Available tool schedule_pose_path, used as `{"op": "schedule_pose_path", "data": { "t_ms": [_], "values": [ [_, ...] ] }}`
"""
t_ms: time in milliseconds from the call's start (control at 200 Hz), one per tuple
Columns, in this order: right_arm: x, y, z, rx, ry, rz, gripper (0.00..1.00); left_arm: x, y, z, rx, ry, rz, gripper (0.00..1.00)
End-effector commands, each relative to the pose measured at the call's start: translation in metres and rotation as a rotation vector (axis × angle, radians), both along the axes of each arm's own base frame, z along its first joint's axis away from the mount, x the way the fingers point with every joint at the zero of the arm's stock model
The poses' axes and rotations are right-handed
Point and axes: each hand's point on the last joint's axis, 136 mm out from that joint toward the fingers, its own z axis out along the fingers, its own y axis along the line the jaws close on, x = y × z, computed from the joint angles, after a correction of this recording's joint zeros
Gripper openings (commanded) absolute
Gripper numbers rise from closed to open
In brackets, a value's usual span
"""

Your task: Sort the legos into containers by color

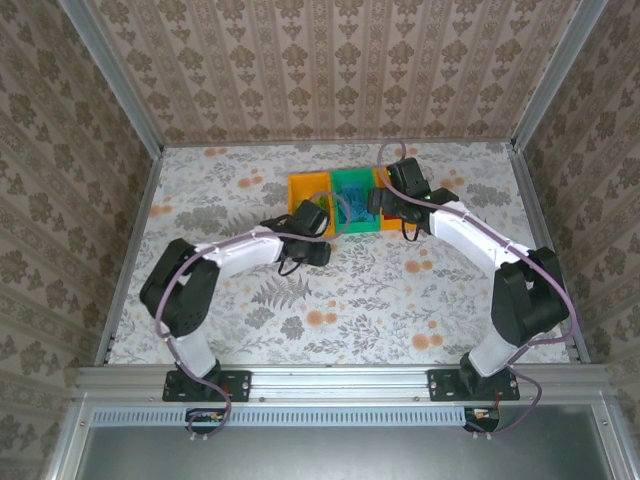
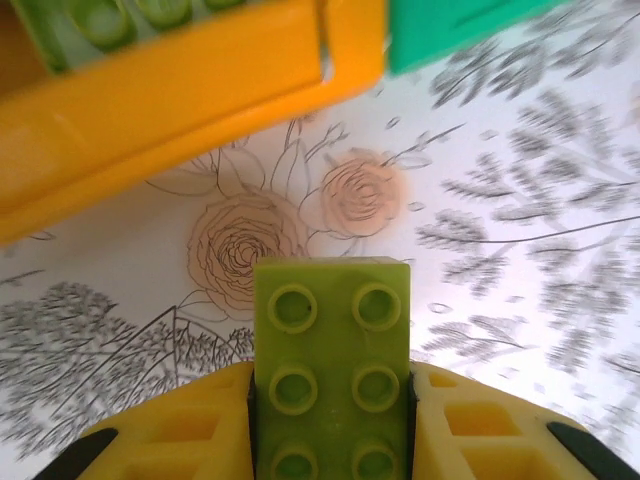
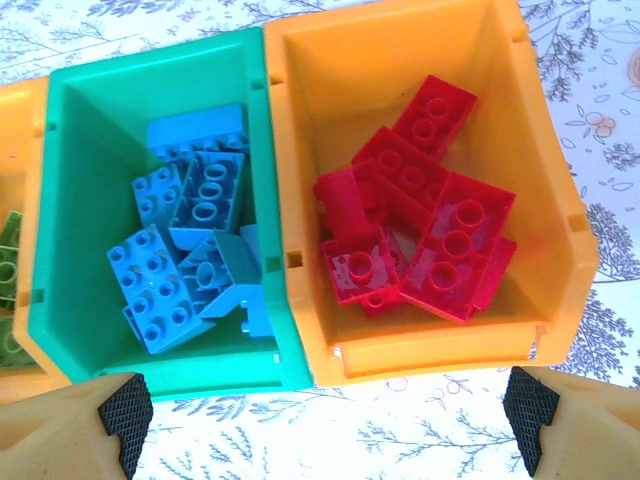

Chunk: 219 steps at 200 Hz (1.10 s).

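The left gripper (image 2: 330,405) squeezes a lime green brick (image 2: 332,320) over the desk (image 2: 500,250), near the left orange bin (image 2: 150,110). The blurry green shapes inside may be more bricks. The right gripper (image 3: 328,412) is wide open over the green bin (image 3: 55,200) of blue bricks (image 3: 180,250) and the right orange bin (image 3: 540,180) of red bricks (image 3: 420,230).

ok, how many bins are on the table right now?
3, in a row: left orange-yellow bin holding lime bricks, green bin in the middle with blue bricks, right orange-yellow bin with red bricks.
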Motion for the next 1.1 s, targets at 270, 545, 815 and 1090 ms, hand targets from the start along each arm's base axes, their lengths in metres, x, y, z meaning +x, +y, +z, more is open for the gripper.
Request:
{"op": "schedule_pose_path", "data": {
  "t_ms": [270,545,815,1090],
  "values": [
    [-0.018,-0.029,0.005,-0.063,-0.054,-0.036,0.97,0.076,0.022,0.081,-0.046,-0.179,0.062,0.38],
    [-0.030,-0.052,0.009,-0.145,-0.149,-0.041,1.00,0.134,0.020,0.070,-0.066,-0.171,0.100,0.56],
    [-0.039,-0.098,0.023,-0.267,-0.294,-0.127,1.00,0.127,0.039,0.090,-0.059,-0.257,0.150,1.00],
    [-0.056,-0.149,0.006,-0.321,-0.464,-0.231,1.00,0.093,0.122,0.112,0.208,-0.498,0.227,1.00]
  ]
}}
